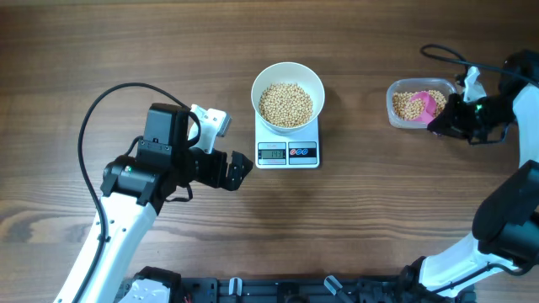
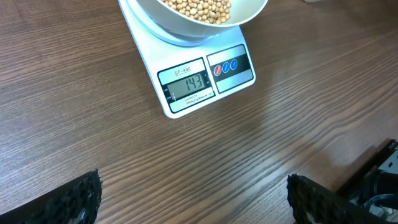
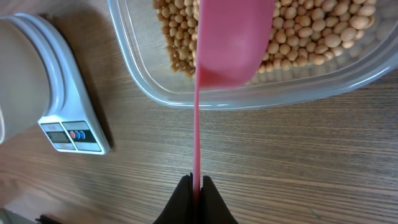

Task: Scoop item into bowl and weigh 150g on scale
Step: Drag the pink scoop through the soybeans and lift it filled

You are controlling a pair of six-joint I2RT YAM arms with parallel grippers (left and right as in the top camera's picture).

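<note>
Beans [image 1: 285, 103] sit mostly in the white bowl [image 1: 288, 66], which stands on the scale [image 1: 287, 153] at bench [image 1: 354, 219] centre. The rest are in the clear container [image 1: 394, 114], at 3 o'clock from the scale and well apart from it.

Scale display [image 2: 186, 84] is on the 6 o'clock edge and reads 143, so it's short of 150.

Right claw [image 3: 198, 185]: jaws pinched tight on the thin handle of the pink scoop [image 3: 231, 43]. The scoop head is over the container's beans. I see only its back, so I can't tell if it's loaded.

Left claw [image 1: 239, 171]: jaws spread fully, holding nothing, parked at 9 o'clock from the scale and clear of it. Its wrist camera looks straight at the display.

Step in hand, as I read it: a top-up scoop. The bulk fill is done and only a small remainder is missing.

Next move calls for:
- taking a partial load, not a full scoop
- carrying it level toward 9 o'clock until it's over the bowl rim
- tilting slowly and trickling the beans in while watching the display
- stopping at target; an overshoot would mean picking beans back out

Keep the scoop off the bowl and scale, since contact would skew the reading.
</note>
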